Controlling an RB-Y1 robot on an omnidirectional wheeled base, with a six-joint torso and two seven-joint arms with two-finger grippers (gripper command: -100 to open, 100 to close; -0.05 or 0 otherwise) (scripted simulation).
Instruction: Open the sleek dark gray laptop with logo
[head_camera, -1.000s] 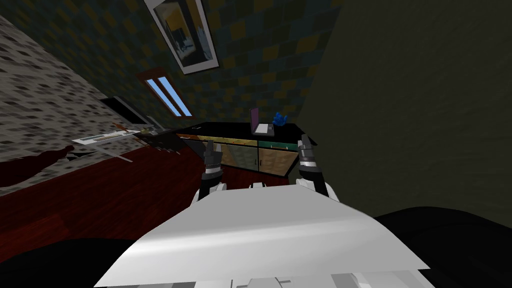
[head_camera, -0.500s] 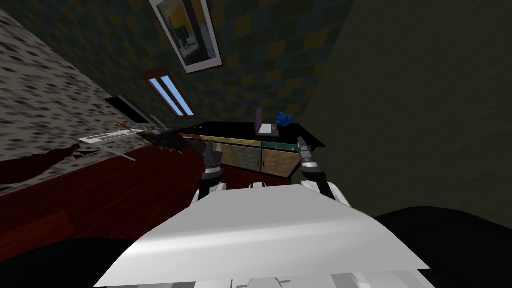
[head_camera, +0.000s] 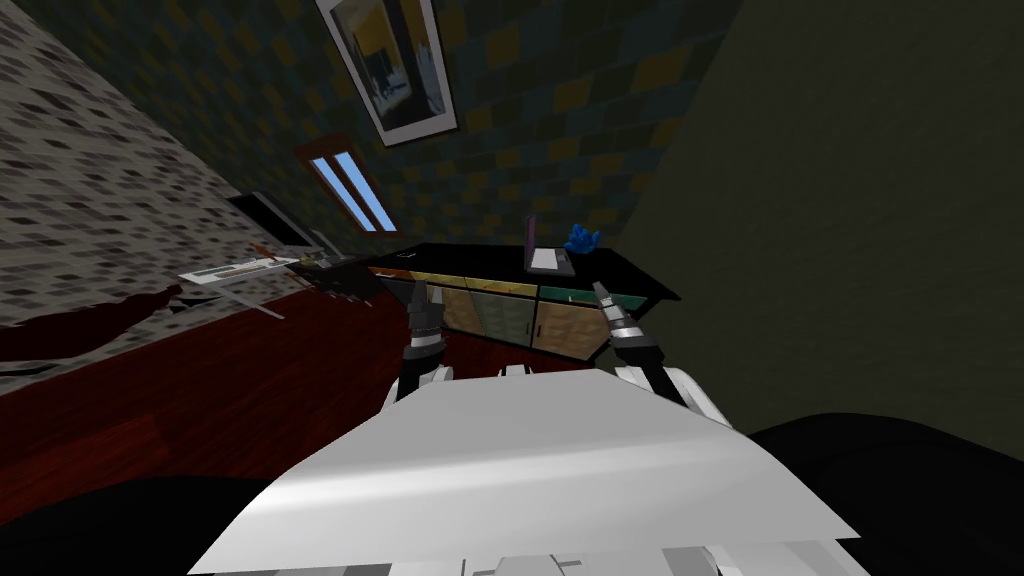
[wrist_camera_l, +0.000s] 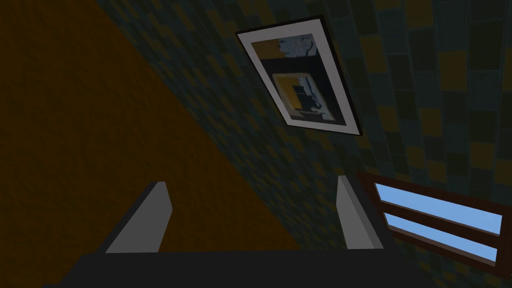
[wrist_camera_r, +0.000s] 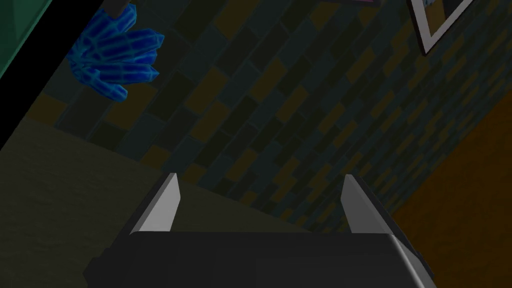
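Ahead, one laptop (head_camera: 548, 259) on one black worktop (head_camera: 460, 258), lid seemingly raised already, just beside one blue crystal-like cluster (head_camera: 582, 240). Left tool (wrist_camera_l: 252, 192) and right tool (wrist_camera_r: 260, 185), two counted, both released, grasping nothing, well apart from laptop.

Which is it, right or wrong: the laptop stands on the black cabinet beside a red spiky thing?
Wrong: the spiky thing is blue, not red; the head view shows it. The laptop does stand on the black cabinet beside it.
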